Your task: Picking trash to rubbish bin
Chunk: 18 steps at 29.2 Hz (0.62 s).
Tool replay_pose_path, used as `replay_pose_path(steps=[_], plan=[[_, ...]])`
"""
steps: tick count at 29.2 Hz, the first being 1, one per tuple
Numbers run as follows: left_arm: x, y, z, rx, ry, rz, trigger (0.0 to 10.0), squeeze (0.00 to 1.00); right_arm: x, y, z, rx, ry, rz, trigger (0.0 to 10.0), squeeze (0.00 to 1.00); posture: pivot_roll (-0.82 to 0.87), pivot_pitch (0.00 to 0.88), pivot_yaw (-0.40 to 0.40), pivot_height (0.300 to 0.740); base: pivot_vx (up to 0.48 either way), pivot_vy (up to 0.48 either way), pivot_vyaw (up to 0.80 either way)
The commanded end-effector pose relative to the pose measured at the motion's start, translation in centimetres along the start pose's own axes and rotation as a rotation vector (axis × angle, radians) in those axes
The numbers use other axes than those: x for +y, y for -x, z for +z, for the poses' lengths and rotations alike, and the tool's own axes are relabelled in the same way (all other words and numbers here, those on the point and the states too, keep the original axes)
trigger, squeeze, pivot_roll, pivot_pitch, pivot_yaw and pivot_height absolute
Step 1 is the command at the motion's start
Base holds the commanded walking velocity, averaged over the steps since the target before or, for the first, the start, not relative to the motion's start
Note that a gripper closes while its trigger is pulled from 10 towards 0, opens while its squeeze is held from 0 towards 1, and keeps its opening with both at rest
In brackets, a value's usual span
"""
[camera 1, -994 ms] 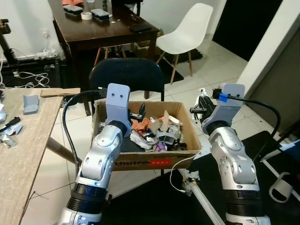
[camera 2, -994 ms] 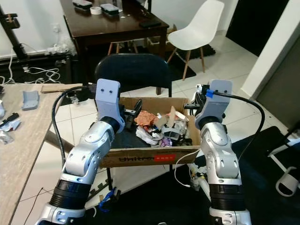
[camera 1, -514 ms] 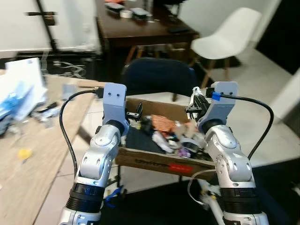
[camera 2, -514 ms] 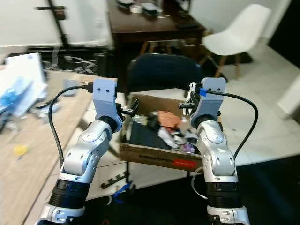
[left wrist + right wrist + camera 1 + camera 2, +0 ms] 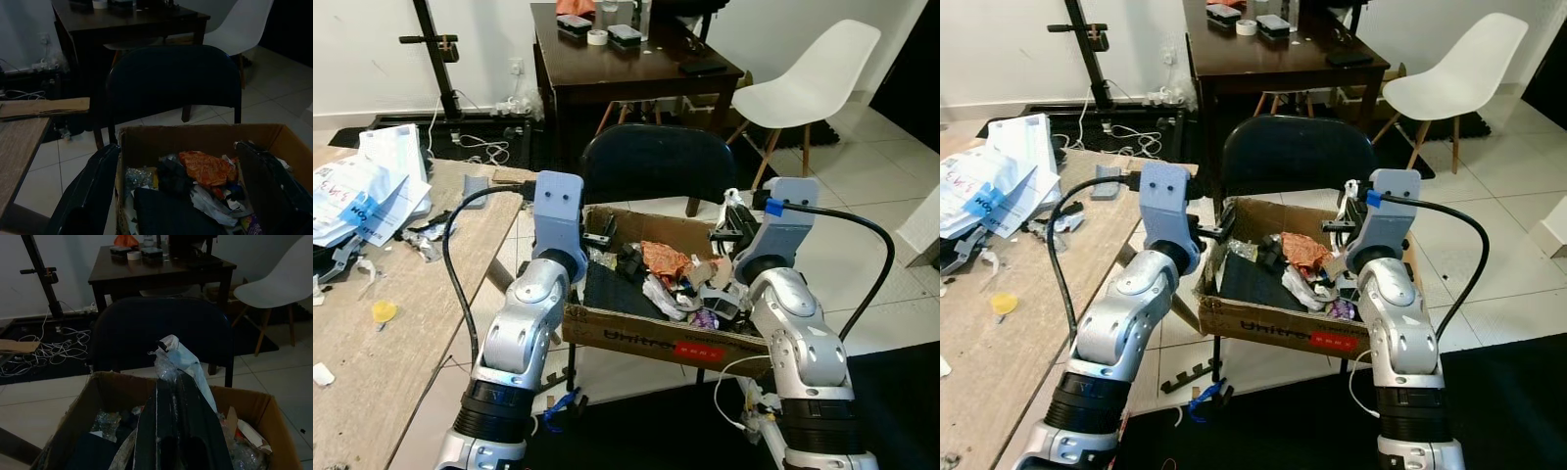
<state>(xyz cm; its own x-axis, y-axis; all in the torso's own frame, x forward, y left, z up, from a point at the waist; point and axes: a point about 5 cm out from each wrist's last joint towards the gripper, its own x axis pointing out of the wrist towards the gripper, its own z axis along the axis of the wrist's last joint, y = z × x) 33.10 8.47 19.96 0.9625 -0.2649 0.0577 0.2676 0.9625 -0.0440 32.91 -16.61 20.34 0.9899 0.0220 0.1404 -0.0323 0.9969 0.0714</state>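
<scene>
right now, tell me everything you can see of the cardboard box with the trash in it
The brown corrugated cardboard box is open-topped and rectangular, with black printing and a red label on its front wall. It rests on the dark blue chair and sits tilted, its right front corner lower. Inside lie crumpled orange wrapper, white plastic, clear film and a dark flat sheet. The left end effector is at its left wall; the right end effector, pinching a white plastic scrap, is above its right side.

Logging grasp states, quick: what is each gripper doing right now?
Left gripper: open, empty, fingers spread before the brown cardboard box of trash.
Right gripper: shut on a crumpled clear plastic wrapper, above that box.
</scene>
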Motion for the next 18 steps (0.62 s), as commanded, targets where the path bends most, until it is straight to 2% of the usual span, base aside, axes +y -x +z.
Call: replay_pose_path(steps=[1, 18], plan=[[-0.34, -0.14, -0.23, 0.02, 0.018, -0.014, 10.0, 0.0, 0.18, -0.09, -0.22, 0.017, -0.005, 0.002, 10.0, 0.0, -0.01, 0.1, -0.026, 0.74, 0.319, 0.0, 0.0], [-0.42, -0.13, -0.18, 0.021, 0.029, -0.028, 10.0, 0.0, -0.11, 0.12, -0.58, 0.034, -0.004, -0.007, 10.0, 0.0, -0.01, 0.103, -0.019, 0.74, 0.389, 0.0, 0.0]])
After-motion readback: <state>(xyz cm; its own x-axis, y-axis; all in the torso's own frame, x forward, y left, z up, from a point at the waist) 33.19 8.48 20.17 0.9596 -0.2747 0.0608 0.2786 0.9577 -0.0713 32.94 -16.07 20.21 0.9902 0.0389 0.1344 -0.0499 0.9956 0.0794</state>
